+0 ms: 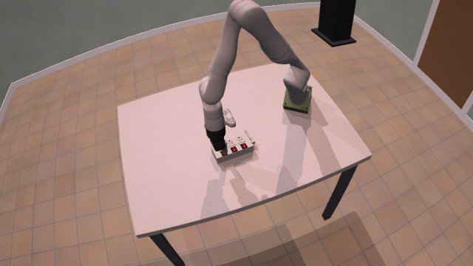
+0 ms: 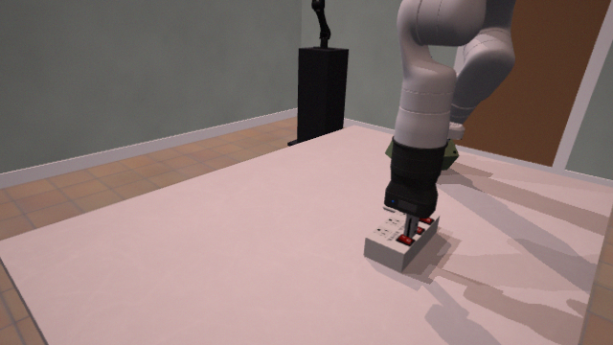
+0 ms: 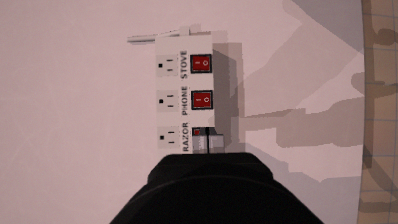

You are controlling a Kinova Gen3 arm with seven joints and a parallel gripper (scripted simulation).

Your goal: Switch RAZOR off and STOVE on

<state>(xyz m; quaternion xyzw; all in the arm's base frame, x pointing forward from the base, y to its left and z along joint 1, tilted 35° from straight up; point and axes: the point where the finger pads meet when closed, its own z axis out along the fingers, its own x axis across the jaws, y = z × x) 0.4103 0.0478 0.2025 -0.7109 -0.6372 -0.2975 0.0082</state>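
Here the pale pink tabletop (image 1: 166, 185) carries everything in view: the arm (image 1: 251, 33), its green base plate (image 1: 306, 108) near the far right edge, and a white power strip (image 1: 236, 154) lying flat and label-side up near the middle.

The grey arm rises from the base plate, bends over and descends steeply to the strip's left end as seen from above, ending in a black wrist housing (image 2: 414, 182).

The power strip (image 3: 170, 100) has three outlets in a row, each beside a printed label and a red rocker switch. In the wrist view the STOVE switch (image 3: 202, 63) lies farthest from the camera, the PHONE switch (image 3: 202, 100) in the middle, and the RAZOR switch (image 3: 199, 132) nearest, mostly covered.

The end effector (image 3: 208, 142) points straight down with its fingers brought fully together and nothing held between them. Its fingertips (image 2: 411, 229) are just above the RAZOR switch (image 2: 406, 240), at the strip's nearest end in the exterior view; only a small red corner of that switch shows past them from the wrist.

A small white plug-like piece (image 1: 230, 117) beside the forearm is part of the arm.
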